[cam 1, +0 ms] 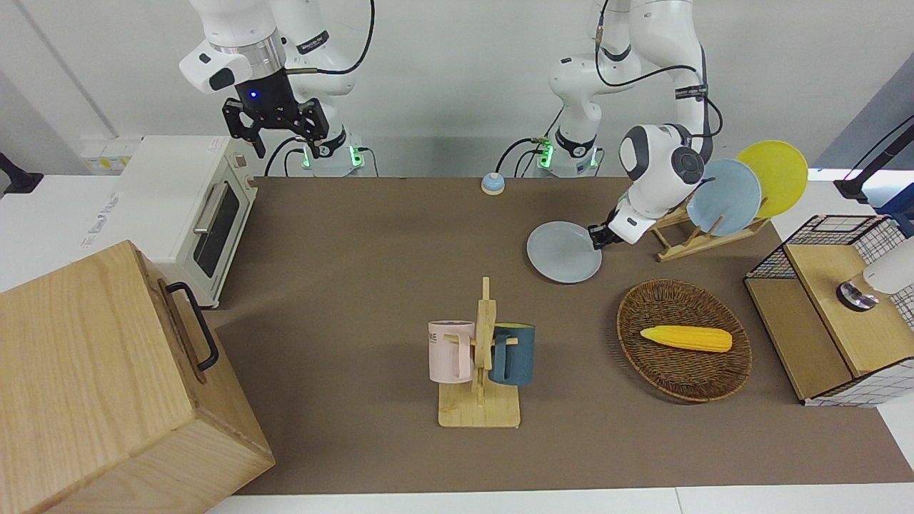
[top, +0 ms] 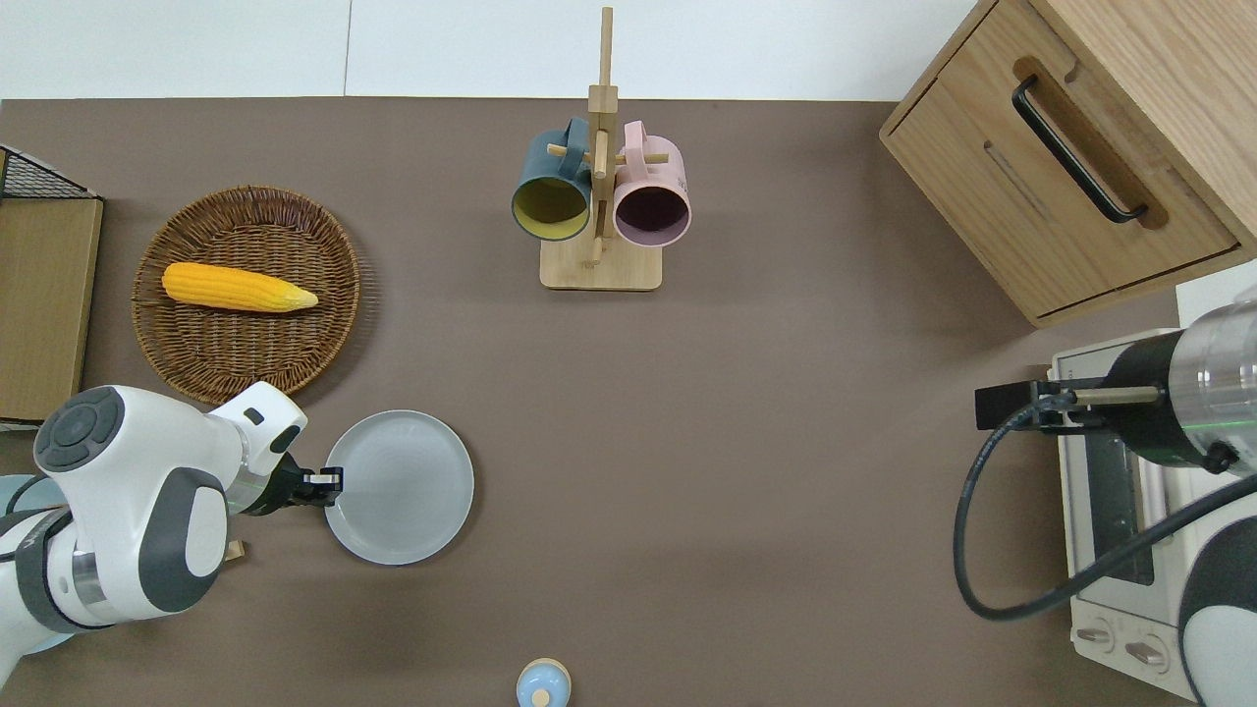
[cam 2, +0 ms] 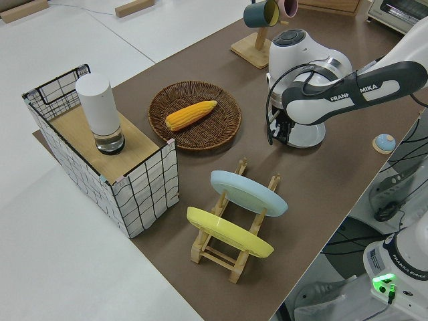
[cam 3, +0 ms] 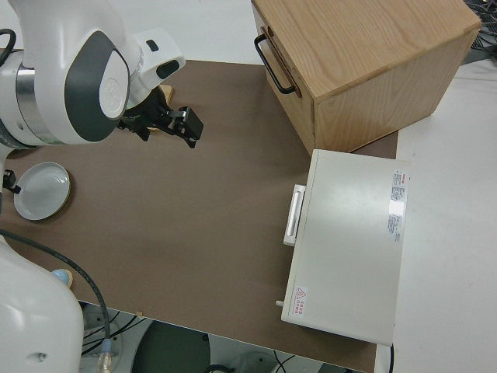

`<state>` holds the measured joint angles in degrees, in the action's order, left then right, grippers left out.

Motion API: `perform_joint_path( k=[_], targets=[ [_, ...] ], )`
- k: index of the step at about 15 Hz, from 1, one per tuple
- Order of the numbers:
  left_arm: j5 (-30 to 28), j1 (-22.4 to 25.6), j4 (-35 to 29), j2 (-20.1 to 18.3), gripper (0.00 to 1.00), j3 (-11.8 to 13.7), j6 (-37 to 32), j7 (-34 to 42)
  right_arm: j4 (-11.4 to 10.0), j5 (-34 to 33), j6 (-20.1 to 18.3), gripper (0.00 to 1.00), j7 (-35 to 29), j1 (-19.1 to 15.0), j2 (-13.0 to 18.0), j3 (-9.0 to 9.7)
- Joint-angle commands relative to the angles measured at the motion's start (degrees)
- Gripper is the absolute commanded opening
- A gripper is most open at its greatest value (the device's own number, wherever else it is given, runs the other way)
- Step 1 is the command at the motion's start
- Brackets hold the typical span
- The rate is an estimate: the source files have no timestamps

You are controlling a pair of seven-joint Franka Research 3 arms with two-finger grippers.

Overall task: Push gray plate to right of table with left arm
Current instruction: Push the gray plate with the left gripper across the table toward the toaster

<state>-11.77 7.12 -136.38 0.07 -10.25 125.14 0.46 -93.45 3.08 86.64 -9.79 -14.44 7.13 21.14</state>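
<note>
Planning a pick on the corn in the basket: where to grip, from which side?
Grip the corn mid-length, across its thickness, coming straight down. It lies flat in the shallow wicker basket, lengthwise along the table, its top bare; the rim hinders side approaches.

Three plates [cam 1: 564, 251], two mugs [cam 1: 450, 350], one corn cob [cam 1: 686, 338], one basket [cam 1: 684, 382], two robot arms [cam 1: 646, 178].

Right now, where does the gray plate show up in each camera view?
Front: gray plate flat on the table, at the left gripper.
Overhead, near the wicker basket.
Left side: mostly hidden by the left arm.
Right side, at the picture's edge.
Shared landmark: the left gripper at the plate's rim.
</note>
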Motion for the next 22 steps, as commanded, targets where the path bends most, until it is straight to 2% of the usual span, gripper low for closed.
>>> perform_joint_path(
  k=[1,5,8,10,13,15,18,22],
  targets=[
    [-3.78,-5.34,-1.52,-0.42,0.0,0.23,1.86,-4.05,-1.56,1.23,0.02,0.996,-0.58,-1.38,1.57,0.83],
    [-6.86,-13.6,-1.52,-0.25,0.0,0.23,5.1,-11.51,-1.56,1.23,0.02,0.996,-0.67,-1.38,1.57,0.83],
    [-7.39,-18.18,-1.34,0.19,0.0,0.23,7.22,-17.05,-1.56,1.23,0.02,0.996,-0.58,-1.38,1.57,0.83],
    [-7.48,-23.18,-0.73,0.54,0.0,0.4,9.06,-21.45,-1.56,1.23,0.01,0.996,-0.58,-1.38,1.57,0.83],
    [-8.01,-28.99,1.9,2.82,0.0,0.32,12.75,-27.51,-1.56,1.23,0.02,0.996,-0.58,-1.38,1.57,0.83],
    [-9.76,-31.98,3.22,4.4,0.0,0.41,14.77,-28.76,-1.56,1.23,0.02,0.994,-0.58,-1.38,1.57,0.83],
    [-11.86,-34.36,4.8,7.47,0.0,0.06,18.46,-29.03,-1.56,1.23,0.02,0.996,-0.58,-1.38,1.57,0.83],
    [-13.64,-35.42,7.61,10.21,0.0,-1.96,21.2,-29.2,-1.56,1.23,0.01,0.996,-0.67,-1.47,1.57,0.83]
  ],
)
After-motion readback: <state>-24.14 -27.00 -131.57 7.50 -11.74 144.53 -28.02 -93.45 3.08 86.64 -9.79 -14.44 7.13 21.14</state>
